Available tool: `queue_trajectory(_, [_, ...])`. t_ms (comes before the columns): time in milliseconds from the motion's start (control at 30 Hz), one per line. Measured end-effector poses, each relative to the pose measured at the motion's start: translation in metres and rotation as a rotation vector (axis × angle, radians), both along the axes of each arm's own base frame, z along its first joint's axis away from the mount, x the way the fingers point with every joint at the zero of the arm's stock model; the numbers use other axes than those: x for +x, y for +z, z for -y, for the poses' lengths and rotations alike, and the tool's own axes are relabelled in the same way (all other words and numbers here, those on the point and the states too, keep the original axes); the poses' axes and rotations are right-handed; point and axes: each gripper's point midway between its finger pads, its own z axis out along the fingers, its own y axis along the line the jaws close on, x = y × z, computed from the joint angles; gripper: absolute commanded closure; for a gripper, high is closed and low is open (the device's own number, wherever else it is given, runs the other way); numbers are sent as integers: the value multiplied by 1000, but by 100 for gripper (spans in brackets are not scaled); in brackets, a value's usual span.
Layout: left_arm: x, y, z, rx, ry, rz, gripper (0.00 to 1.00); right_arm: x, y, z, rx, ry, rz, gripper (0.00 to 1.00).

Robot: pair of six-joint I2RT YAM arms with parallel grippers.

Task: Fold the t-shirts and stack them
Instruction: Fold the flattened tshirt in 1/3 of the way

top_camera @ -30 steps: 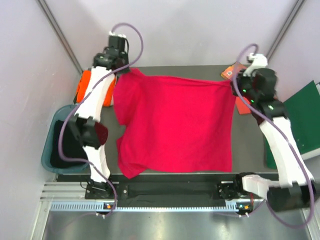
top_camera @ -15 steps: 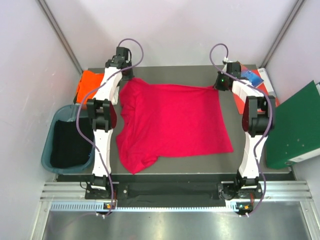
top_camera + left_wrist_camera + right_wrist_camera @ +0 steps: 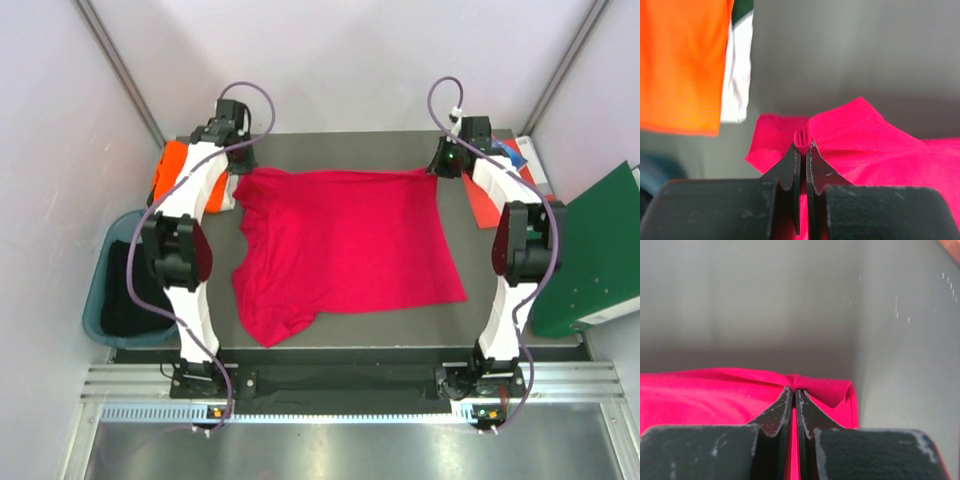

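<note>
The crimson-red t-shirt lies spread on the dark table, with its far edge pulled straight between my two grippers. My left gripper is shut on the shirt's far left corner; a fold of red cloth is pinched between its tips. My right gripper is shut on the far right corner, with cloth bunched at its tips. The orange t-shirt lies folded at the far left, partly hidden by my left arm. It also shows in the left wrist view.
A teal bin with dark contents stands off the table's left edge. Red and blue books lie at the far right. A large green binder leans at the right. Walls close in behind.
Both grippers have lowered the red shirt's far edge. The shirt, raised a second ago, now lies flatter and its far right corner has shifted left.
</note>
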Motion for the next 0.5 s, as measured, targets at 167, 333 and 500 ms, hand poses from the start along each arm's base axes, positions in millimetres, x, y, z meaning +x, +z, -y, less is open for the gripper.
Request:
queue_trajectory(167, [-50, 14, 5, -12, 2, -47, 100, -20, 14, -2, 3, 27, -19, 100])
queue_trajectory(333, [-104, -3, 22, -43, -14, -176, 100, -39, -4, -5, 12, 44, -97, 100])
queue_trajectory(500, [-176, -53, 36, -24, -4, -394, 7, -50, -19, -8, 24, 62, -164, 100])
